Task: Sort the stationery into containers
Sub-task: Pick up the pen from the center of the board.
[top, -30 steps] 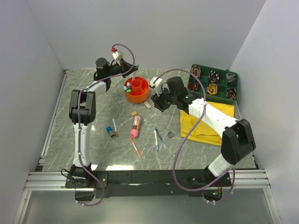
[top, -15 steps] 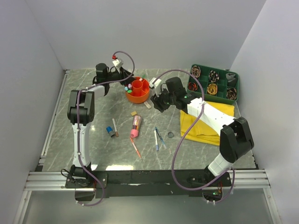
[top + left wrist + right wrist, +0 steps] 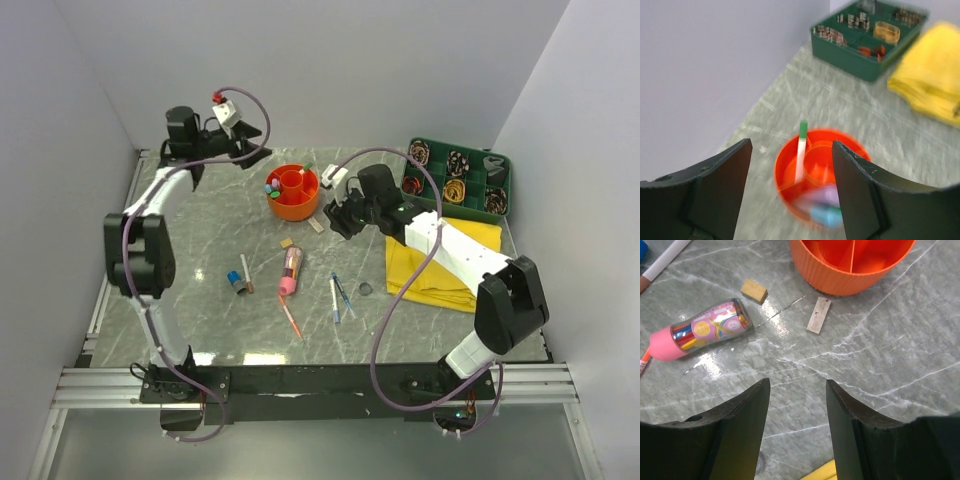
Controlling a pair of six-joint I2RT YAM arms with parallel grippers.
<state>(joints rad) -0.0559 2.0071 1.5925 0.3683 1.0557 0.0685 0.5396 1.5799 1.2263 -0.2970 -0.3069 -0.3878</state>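
Overhead, left claw (image 3: 791, 150) spread wide, empty, above orange organiser (image 3: 781, 175), green-capped pen (image 3: 801, 150) inside, blurred bits (image 3: 822, 212) beside it perhaps more pens, right claw (image 3: 797, 385) parted, empty, near pink tube (image 3: 705, 335).

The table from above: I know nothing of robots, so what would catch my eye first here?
The bright orange round organiser toward the back, with a green-capped pen in it. Next comes the yellow cloth on the right, with the green tray of small cells behind it. Loose pens and a pink tube lie scattered in front of the organiser.
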